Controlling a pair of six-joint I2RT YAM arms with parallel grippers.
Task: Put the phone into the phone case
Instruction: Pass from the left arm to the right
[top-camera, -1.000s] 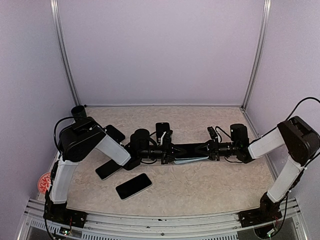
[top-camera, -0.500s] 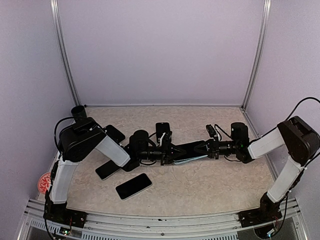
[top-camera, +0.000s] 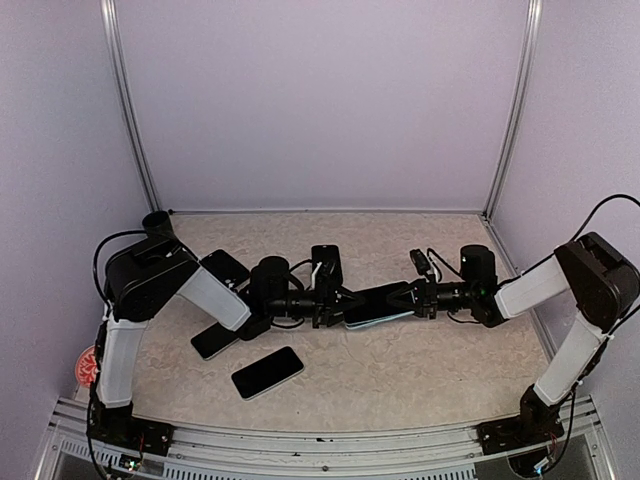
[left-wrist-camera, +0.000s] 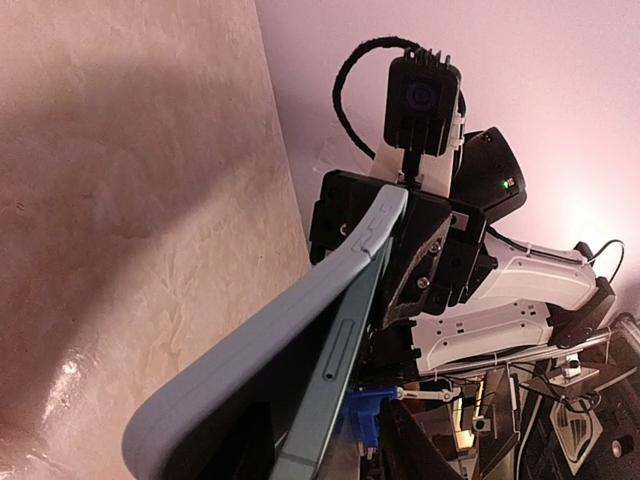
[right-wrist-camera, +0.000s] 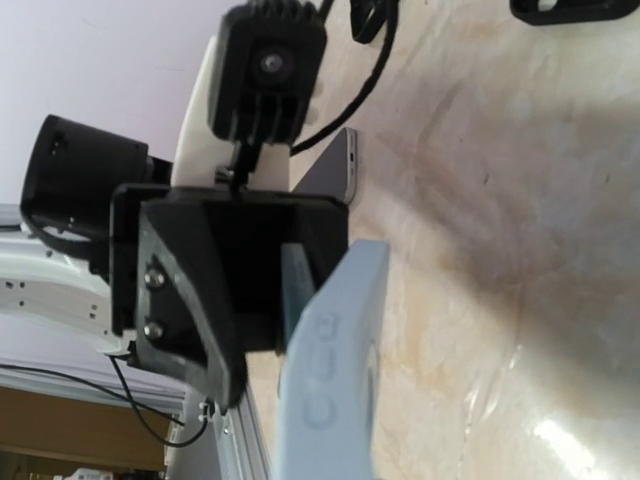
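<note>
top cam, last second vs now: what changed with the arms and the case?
The left gripper backed off toward its own side and its jaws parted, releasing its end of the grey-blue case, though they seem to bracket it loosely. The right gripper closed on the other end and now holds it alone. Unchanged: the right arm's position and the loose phone lying at the front.

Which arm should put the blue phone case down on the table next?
Right. The right end effector is shut on one end of the blue phone case. The left end effector looks to have its jaws apart around the other end, so it probably has no firm grip.
</note>
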